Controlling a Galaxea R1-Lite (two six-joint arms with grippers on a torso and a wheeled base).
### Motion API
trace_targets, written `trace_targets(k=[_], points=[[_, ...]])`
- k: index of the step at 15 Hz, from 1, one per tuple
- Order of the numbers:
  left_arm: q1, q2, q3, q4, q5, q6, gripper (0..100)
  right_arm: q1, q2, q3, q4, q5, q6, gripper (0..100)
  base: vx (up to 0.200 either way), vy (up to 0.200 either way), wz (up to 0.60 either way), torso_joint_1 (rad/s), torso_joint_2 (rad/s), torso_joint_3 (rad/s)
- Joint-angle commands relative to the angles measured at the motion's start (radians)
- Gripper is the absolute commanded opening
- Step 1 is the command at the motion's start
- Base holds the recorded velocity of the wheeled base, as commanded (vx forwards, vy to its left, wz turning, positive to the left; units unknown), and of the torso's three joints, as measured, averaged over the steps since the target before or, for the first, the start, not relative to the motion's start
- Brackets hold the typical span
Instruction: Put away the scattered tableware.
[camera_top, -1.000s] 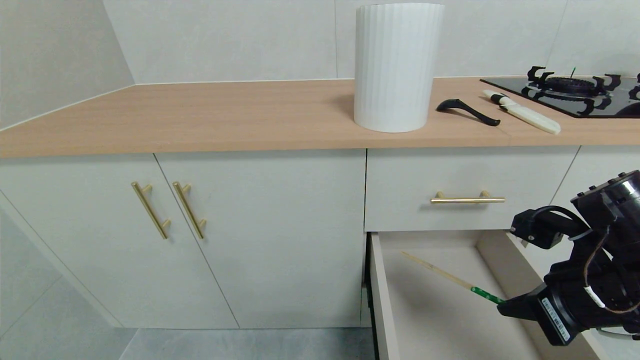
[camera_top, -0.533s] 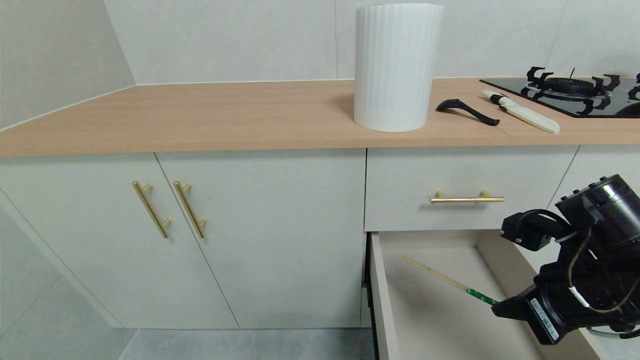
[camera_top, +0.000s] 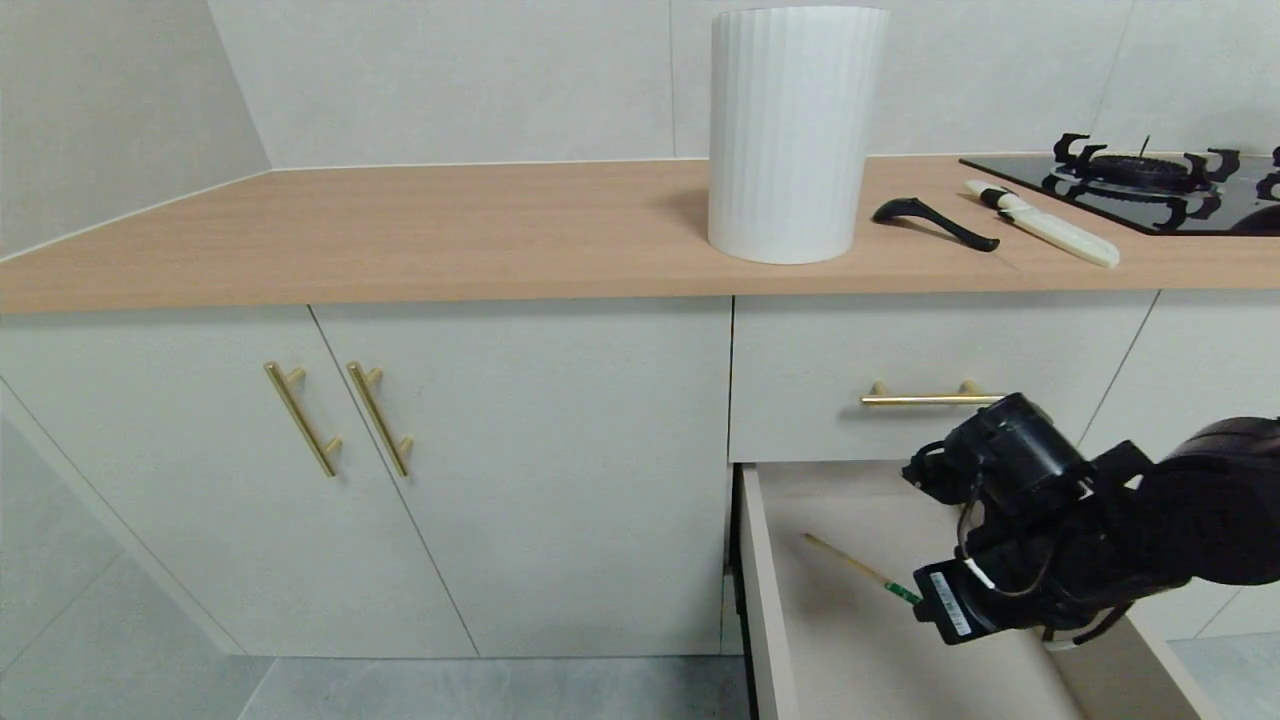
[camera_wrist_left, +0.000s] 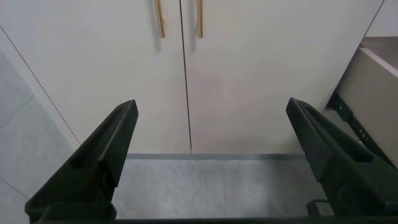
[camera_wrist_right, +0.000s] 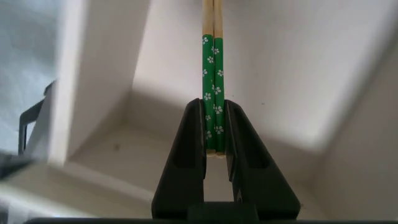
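Fingers (camera_wrist_right: 186, 143) of the right gripper (camera_wrist_right: 214, 115) pinch the green ends of the chopsticks (camera_wrist_right: 212, 62), which slant down into the open drawer (camera_top: 762, 560) below the worktop (camera_top: 400, 240). Placing seems in hand; next, lower them flat and release. Meanwhile the left gripper (camera_wrist_left: 210, 112) hangs spread wide before the cabinet doors (camera_wrist_left: 186, 62). Whether the tips touch the drawer floor is unclear; its front is cut off.

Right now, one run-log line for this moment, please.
right gripper: shut on chopsticks | chopsticks: over open drawer | left gripper: open | knife: on counter
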Motion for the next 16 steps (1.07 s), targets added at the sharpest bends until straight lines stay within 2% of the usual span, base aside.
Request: trace_targets(k=[1,3,14,16], points=[[0.0,0.002,0.0,0.0,0.0,0.0,100,-0.001,0.206,-0.022,-0.088,-0.007,0.06,0,0.0,0.0,0.0,0.0,0.0,0.0],[0.0,0.002,0.0,0.0,0.0,0.0,100,-0.004,0.277,-0.021,-0.149,-0.009,0.076,0,0.0,0.0,0.0,0.0,0.0,0.0],[0.0,0.002,0.0,0.0,0.0,0.0,100,-0.004,0.421,-0.008,-0.275,-0.03,0.096,0,0.0,0.0,0.0,0.0,0.0,0.0],[0.0,0.002,0.0,0.0,0.0,0.0,100,-0.001,0.49,-0.008,-0.328,-0.084,0.096,0,0.0,0.0,0.0,0.0,0.0,0.0]])
